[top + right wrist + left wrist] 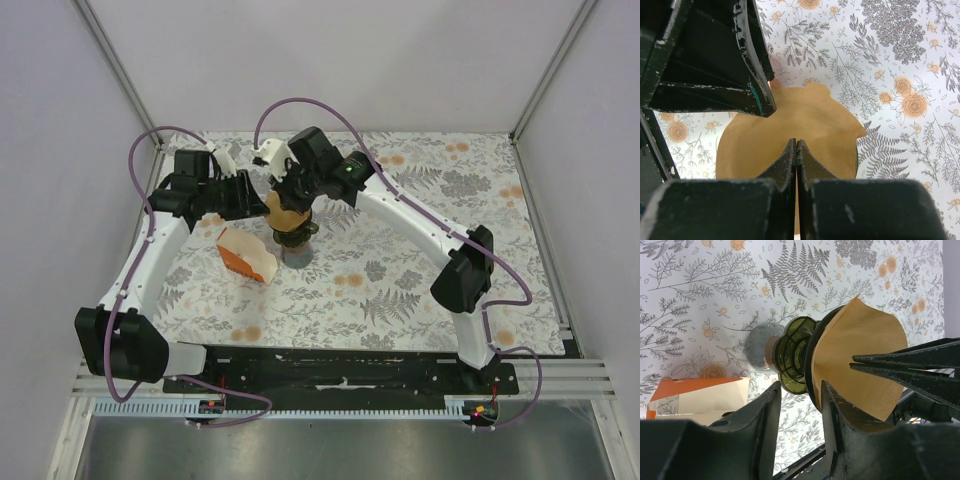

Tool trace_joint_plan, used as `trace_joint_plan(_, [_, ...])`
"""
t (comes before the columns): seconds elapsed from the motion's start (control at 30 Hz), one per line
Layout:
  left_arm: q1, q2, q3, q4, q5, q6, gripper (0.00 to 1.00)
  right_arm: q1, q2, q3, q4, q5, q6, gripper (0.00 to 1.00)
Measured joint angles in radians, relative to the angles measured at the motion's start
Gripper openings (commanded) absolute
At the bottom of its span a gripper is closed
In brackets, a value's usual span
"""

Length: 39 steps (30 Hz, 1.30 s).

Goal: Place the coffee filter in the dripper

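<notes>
On the fern-printed tabletop (pixel 420 230), left of centre toward the far edge, a wedge-shaped orange and white carton (pixel 245 258) is seen near the dripper (pixel 790 355), a ribbed, smoky-green translucent cone; the coffee filter (pixel 860 330), thin tan paper, is set in its mouth, pinched by the right tool (pixel 852 362); the left tool (pixel 800 387) is spread beside the rim; the paper is probably best pressed down evenly before release.

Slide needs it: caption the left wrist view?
Right gripper holds the coffee filter at the mouth of the dripper, framed by the left gripper.
</notes>
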Motion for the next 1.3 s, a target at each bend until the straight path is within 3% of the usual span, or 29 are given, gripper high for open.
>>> trace_joint_plan(0.4, [0.0, 0.0, 0.036, -0.015, 0.002, 0.014, 0.57, -0.005, -0.032, -0.009, 0.014, -0.022, -0.003, 0.0])
trace_joint_plan(0.43, [0.0, 0.0, 0.04, -0.017, 0.001, 0.017, 0.59, -0.006, -0.035, -0.01, 0.016, -0.027, -0.003, 0.04])
trace_joint_plan(0.47, [0.0, 0.002, 0.05, -0.025, 0.0, 0.019, 0.6, -0.009, -0.04, -0.011, 0.016, -0.028, -0.003, 0.16])
trace_joint_plan(0.5, [0.0, 0.002, 0.06, -0.031, -0.002, 0.023, 0.61, -0.013, -0.046, -0.014, 0.018, -0.029, -0.001, 0.37])
trace_joint_plan(0.6, [0.002, 0.011, 0.127, -0.05, -0.04, 0.047, 0.66, -0.032, -0.1, -0.061, 0.046, -0.026, 0.016, 0.65])
trace_joint_plan(0.67, [0.009, 0.015, 0.181, -0.054, -0.09, 0.066, 0.68, -0.063, -0.18, -0.135, 0.088, -0.021, 0.028, 0.96])
trace_joint_plan(0.93, [0.114, 0.014, 0.222, 0.023, -0.373, 0.099, 0.72, -0.307, -0.644, -0.561, 0.35, 0.149, 0.105, 0.98])
trace_joint_plan(1.17, [0.219, 0.007, -0.05, 0.244, -0.541, 0.1, 0.72, -0.606, -0.844, -0.924, 0.525, 0.175, 0.225, 0.98])
trace_joint_plan(1.3, [0.24, 0.006, -0.197, 0.324, -0.55, 0.111, 0.72, -0.661, -0.854, -1.132, 0.585, 0.28, 0.277, 0.98])
